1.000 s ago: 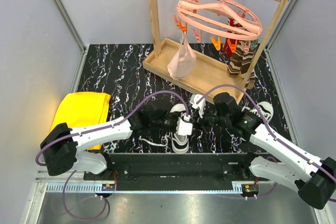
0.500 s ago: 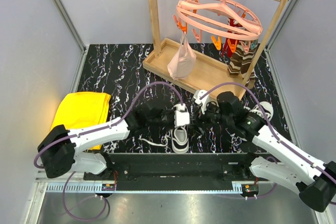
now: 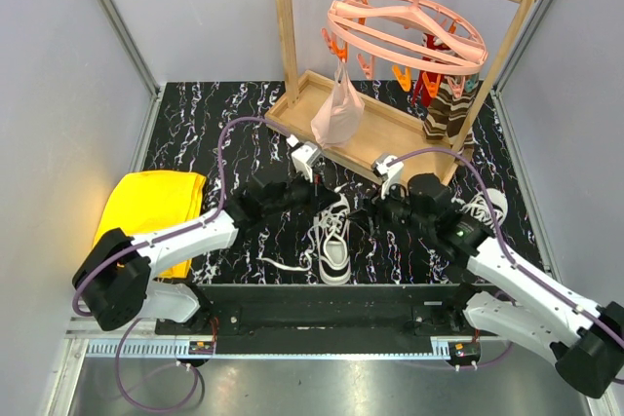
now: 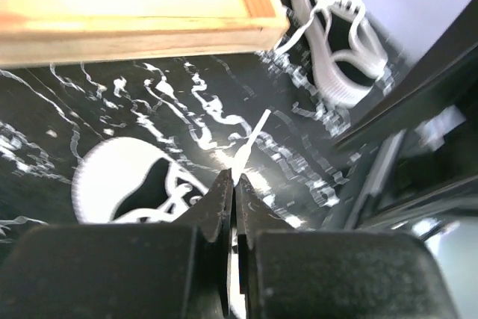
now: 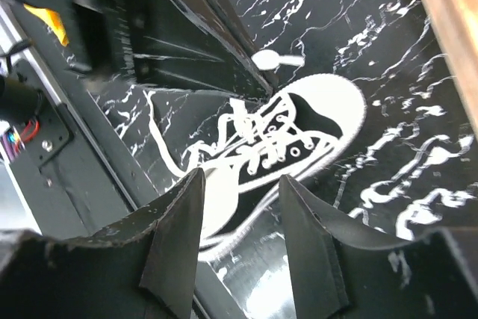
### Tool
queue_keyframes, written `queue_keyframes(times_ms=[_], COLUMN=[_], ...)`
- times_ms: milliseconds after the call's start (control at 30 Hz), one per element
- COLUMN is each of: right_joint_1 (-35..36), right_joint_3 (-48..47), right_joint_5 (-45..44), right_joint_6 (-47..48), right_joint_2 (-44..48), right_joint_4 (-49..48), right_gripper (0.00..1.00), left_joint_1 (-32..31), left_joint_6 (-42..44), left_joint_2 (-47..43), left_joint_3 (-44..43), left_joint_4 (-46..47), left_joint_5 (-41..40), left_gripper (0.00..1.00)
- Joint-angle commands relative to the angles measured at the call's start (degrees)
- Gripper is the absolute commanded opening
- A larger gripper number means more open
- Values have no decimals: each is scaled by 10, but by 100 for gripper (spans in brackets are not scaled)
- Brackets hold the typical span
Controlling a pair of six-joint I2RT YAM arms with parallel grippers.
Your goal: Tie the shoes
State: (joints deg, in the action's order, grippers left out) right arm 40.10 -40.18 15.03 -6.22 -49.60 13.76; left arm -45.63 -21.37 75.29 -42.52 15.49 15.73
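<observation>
A black table (image 3: 195,124), veined white like marble, carries a pale wooden rack (image 3: 285,36) with a shallow tray base (image 3: 390,132). A round pink plastic hanger (image 3: 405,31) dangles a sheer pink bag (image 3: 336,112) above that tray. The white 1st sneaker (image 3: 334,241) lies at the near edge and the 2nd sneaker (image 3: 485,207) lies to the right. The left gripper (image 4: 233,181) pinches a flat white lace (image 4: 252,131). The right gripper (image 5: 240,184) hovers, fingers spread, over the 1st sneaker.

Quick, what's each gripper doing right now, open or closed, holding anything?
Left gripper: closed, pinching a white lace.
Right gripper: open, holding nothing.
</observation>
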Motion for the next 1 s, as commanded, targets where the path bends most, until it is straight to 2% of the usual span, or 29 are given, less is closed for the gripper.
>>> queue_keyframes(times_ms=[0,300,533,967], right_joint_1=[-4,-3,-3,-3], right_joint_3=[45,63,69,98], right_joint_5=[-6,25,45,17], right_joint_6=[-69,-82,-92,-61], right_joint_2=[-34,-114,-131,-138], right_joint_4=[-151,-300,-318,-324], right_gripper=[53,53,53,51], left_joint_1=[4,15,26,41], left_joint_6=[-154,-207,-236,-293], left_joint_2=[2,16,26,51], left_joint_3=[15,26,31,20], left_joint_4=[69,68,78,88], left_joint_5=[-37,-26,-26,0], left_gripper=[4,5,5,4])
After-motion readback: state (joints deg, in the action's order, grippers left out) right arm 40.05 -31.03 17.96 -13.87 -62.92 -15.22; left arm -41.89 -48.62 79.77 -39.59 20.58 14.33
